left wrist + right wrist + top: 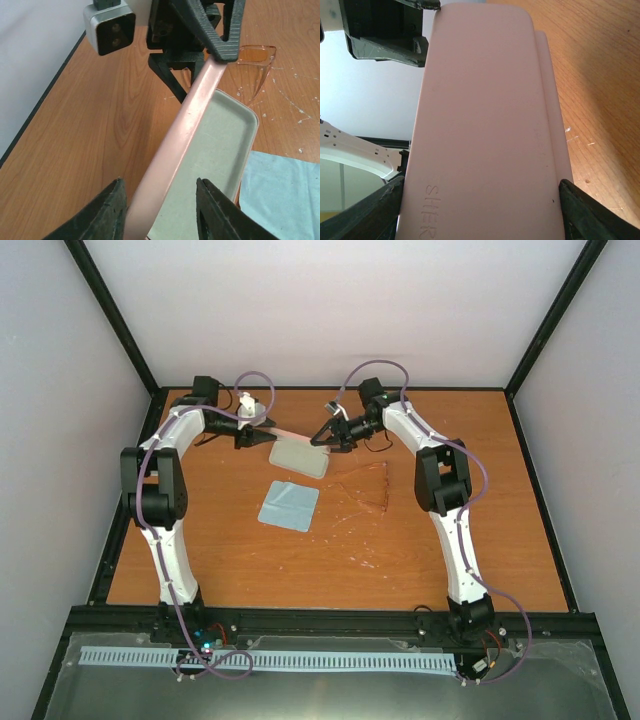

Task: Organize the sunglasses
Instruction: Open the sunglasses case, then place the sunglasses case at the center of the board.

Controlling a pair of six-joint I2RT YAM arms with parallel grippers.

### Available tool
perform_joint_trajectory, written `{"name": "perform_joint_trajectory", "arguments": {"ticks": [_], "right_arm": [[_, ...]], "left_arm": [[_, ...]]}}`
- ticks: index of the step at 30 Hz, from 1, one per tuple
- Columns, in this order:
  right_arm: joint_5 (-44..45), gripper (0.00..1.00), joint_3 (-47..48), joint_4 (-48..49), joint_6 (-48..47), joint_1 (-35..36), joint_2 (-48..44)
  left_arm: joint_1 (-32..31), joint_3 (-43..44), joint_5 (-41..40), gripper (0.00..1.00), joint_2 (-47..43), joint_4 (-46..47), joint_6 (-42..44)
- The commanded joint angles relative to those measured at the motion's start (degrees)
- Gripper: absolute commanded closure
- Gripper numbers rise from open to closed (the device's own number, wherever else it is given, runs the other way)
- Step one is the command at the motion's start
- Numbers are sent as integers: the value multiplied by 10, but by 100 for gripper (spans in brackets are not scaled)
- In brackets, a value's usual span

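The pale pink-grey case is held open above the table's back middle. Its base (300, 458) shows a grey-green inside (220, 150). Its lid (192, 110) stands up on edge between my two grippers. My right gripper (322, 435) is shut on the lid (485, 125), one finger on each long edge. My left gripper (262, 432) straddles the lid's other end (159, 205): the left finger touches it and a gap shows at the right finger. The amber sunglasses (365, 485) lie on the wood right of the case, also in the left wrist view (256, 55).
A light blue square cloth (289, 505) lies flat just in front of the case, also in the left wrist view (285, 195). White scratch marks (365, 560) dot the wood near the sunglasses. Black frame posts and pale walls enclose the table.
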Motion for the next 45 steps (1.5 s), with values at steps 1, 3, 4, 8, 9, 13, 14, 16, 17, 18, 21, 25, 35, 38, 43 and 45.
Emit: {"name": "perform_joint_trajectory", "arguments": {"ticks": [1,3,4,8,9,13,14,16,17,18,21,25,35,38,43,45], "right_arm": [[-41,97,24,11,1,1,-12],[-45,97,25,12,2,2,-13],[-48,97,25,12,3,2,-13],[-53,97,31,17,7,4,-14],[-54,97,32,17,9,4,-14],[-58,97,32,14,6,4,-14],[-59,97,32,11,4,4,-14],[-58,97,32,3,-1,6,-12],[-58,97,31,-1,-5,6,-12],[-57,97,31,-5,-8,7,-12],[-54,97,30,-13,-13,7,-11],[-52,97,30,-13,-12,6,-7],[34,34,10,62,67,-6,-19],[101,0,-30,95,93,-25,-53],[279,0,-124,171,141,-71,-144],[351,0,-163,199,154,-84,-184]], "left_arm": [[-6,20,13,63,13,4,4],[-7,21,8,64,16,13,3],[-8,22,5,64,17,16,2],[-9,29,-1,45,25,17,1],[-9,31,-2,42,27,16,2],[-9,31,-19,39,30,20,0],[-9,33,-20,39,31,23,-4],[-9,38,-20,39,34,31,-17],[-9,43,-16,41,35,31,-22],[-9,49,-13,48,38,31,-28],[-9,66,1,73,45,19,-35],[-9,79,17,85,50,7,-46],[-9,61,10,99,51,11,-142],[-9,21,-14,99,34,74,-194],[-10,-10,-69,99,27,188,-289],[-11,-16,-98,99,28,231,-321]]}}
